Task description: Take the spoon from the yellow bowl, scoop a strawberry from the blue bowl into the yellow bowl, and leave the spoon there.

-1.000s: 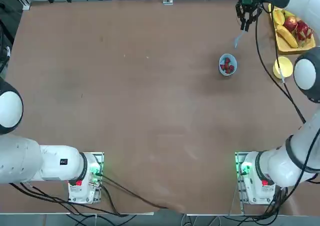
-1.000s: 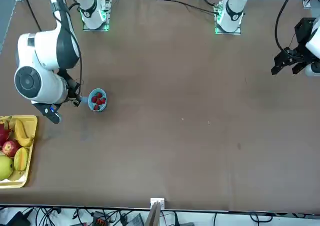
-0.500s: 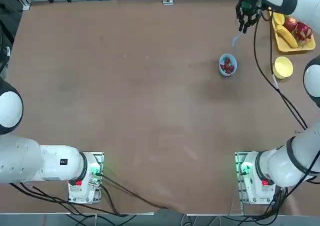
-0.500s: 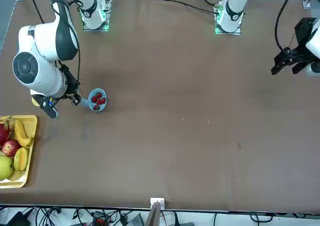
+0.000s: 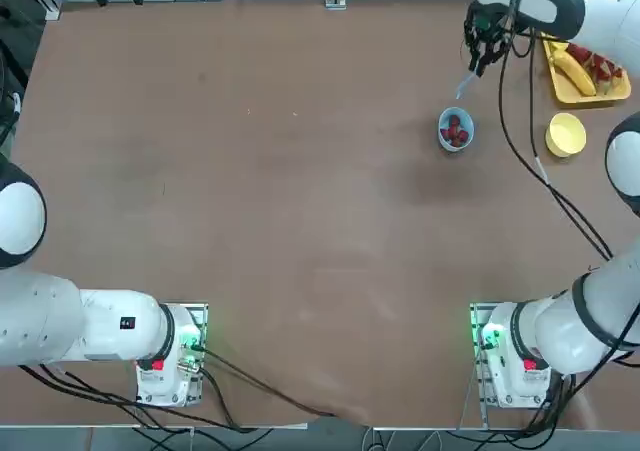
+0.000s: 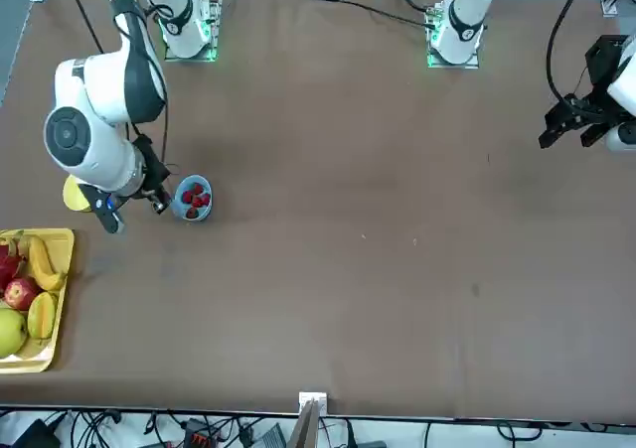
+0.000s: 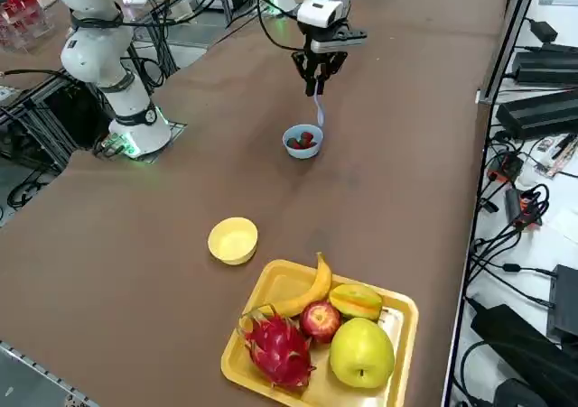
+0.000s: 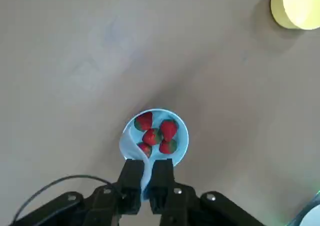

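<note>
My right gripper (image 5: 480, 59) hangs just beyond the blue bowl (image 5: 455, 131), shut on the handle of the pale blue spoon (image 5: 463, 84). The spoon (image 7: 318, 111) points down from the gripper (image 7: 313, 84) toward the blue bowl (image 7: 302, 142). In the wrist view the spoon's scoop (image 8: 130, 142) sits over the rim of the blue bowl (image 8: 181, 142), which holds several red strawberries (image 8: 151, 136). The yellow bowl (image 5: 566, 134) stands empty off to the right, apart from the gripper, and shows too as the yellow bowl (image 8: 296, 5) in the wrist view.
A rectangular yellow tray (image 7: 396, 309) with a banana, an apple, a dragon fruit and other fruit lies near the table's far right corner, beyond the yellow bowl (image 7: 233, 240). The arm's cable (image 5: 520, 141) loops over the table between the two bowls.
The right gripper has carried the spoon a little leftward and closer to the blue bowl. The arm's elbow has swung away and no longer covers the yellow bowl.
</note>
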Controlling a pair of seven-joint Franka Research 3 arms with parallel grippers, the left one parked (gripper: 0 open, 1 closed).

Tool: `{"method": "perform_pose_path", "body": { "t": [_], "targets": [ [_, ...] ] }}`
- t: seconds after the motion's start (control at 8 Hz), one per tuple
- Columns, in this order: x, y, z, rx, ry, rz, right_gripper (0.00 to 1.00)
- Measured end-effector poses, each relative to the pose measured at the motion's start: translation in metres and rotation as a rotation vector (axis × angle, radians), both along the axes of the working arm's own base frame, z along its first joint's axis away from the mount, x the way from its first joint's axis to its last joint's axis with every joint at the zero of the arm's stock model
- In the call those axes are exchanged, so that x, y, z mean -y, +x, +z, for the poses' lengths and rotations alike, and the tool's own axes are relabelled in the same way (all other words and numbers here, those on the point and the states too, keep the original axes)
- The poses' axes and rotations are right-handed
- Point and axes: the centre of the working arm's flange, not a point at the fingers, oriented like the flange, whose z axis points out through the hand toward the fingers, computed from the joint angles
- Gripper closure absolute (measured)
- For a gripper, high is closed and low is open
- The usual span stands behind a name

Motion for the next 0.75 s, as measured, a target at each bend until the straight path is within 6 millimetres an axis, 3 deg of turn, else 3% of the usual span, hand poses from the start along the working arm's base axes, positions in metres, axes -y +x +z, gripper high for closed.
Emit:
{"method": "perform_pose_path", "body": {
  "t": [0.25, 0.75],
  "targets": [
    [-0.011, -0.006, -0.012, -0.021, -0.006, 0.014, 0.89],
    [-0.011, -0.018, -0.039, -0.010, -0.001, 0.022, 0.89]
  ]
}}
